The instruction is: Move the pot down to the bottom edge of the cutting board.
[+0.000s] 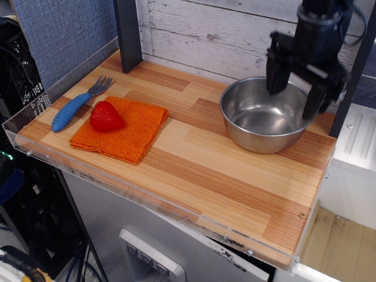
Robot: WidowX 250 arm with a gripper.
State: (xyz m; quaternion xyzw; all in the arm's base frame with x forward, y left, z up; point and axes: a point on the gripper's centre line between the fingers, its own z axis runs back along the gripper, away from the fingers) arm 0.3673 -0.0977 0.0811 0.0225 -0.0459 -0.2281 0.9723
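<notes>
**Pot not yet gripped, not yet moved**

At the left of the cutting board (pixel 194 170) lie a blue-handled fork (pixel 75 104) and, beside it, a red strawberry toy (pixel 106 116) resting on an orange cloth (pixel 129 129). None of these sits in the open stretch of wood that runs toward the board's near edge with its clear acrylic rim.

Further right, the pot (pixel 267 114) stands upright near the back right corner of the board, close to the whitewashed wall and well apart from the bottom edge. By that position, the move itself has not begun.

Above the pot's right side hangs the gripper (pixel 295 94), its two dark fingers spread wide. One finger points down over the bowl's interior; the other sits at or just outside the far right rim. From this angle it is hard to say whether either finger touches the metal, but they look set to straddle the rim and nothing is clamped.

What is left, as I judge it: pinching the rim, then drawing the pot forward across the bare wood to the near edge and letting go.
</notes>
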